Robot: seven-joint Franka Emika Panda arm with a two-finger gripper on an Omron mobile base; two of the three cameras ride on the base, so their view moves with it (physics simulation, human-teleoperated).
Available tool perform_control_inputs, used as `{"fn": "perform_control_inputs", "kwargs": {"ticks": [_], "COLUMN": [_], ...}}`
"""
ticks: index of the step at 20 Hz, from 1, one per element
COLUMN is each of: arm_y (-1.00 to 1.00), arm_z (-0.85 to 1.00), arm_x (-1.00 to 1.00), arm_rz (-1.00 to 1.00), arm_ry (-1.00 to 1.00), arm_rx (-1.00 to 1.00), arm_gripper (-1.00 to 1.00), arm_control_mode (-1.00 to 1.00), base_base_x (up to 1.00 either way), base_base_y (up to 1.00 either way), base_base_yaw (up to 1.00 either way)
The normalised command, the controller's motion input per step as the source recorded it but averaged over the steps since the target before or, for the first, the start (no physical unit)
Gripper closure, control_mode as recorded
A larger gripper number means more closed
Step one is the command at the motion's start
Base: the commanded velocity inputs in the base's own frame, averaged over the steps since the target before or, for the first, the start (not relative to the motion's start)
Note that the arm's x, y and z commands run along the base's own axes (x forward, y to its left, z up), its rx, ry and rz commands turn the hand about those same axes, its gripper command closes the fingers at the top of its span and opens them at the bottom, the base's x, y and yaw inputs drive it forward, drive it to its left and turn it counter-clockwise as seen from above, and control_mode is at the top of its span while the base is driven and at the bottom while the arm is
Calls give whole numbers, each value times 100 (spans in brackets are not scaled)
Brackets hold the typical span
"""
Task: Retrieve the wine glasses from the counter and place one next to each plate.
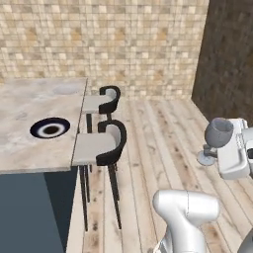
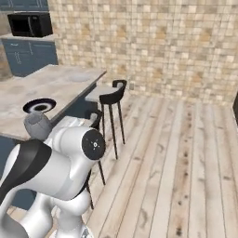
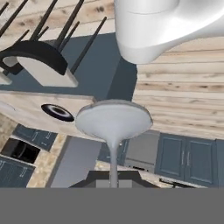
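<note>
Marble island surface, dark plate on it, two stools alongside; plank floor, tan tile wall. Claw clamped shut on wine glass stem, held clear above floor.

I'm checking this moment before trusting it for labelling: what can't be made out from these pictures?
- Gripper fingertips: in the left base view the white hand covers them; the grip on the wine glass stem is not visible.
- Wine glass foot: in the hand view, cut off at the bottom.
- Wine glass in the right base view: stem hidden behind the arm.
- Dark plate: in the hand view, too small to read its pattern.
</note>
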Motion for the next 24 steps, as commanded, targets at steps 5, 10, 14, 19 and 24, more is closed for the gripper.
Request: {"fn": "perform_control_inputs", "kwargs": {"ticks": [5, 10, 14, 19, 24], "arm_y": [0, 0, 0, 0, 0], "arm_z": [0, 0, 0, 0, 0], "arm_x": [0, 0, 0, 0, 0], "arm_rz": [0, 0, 0, 0, 0], "arm_ry": [0, 0, 0, 0, 0], "arm_rx": [0, 0, 0, 0, 0], "arm_gripper": [100, 100, 100, 100, 100], "arm_control_mode": [100, 100, 100, 100, 100], "base_base_x": [56, 70, 69, 57, 23], "base_base_y": [-79, -76, -74, -73, -64], "base_base_yaw": [59, 57, 55, 56, 57]}}
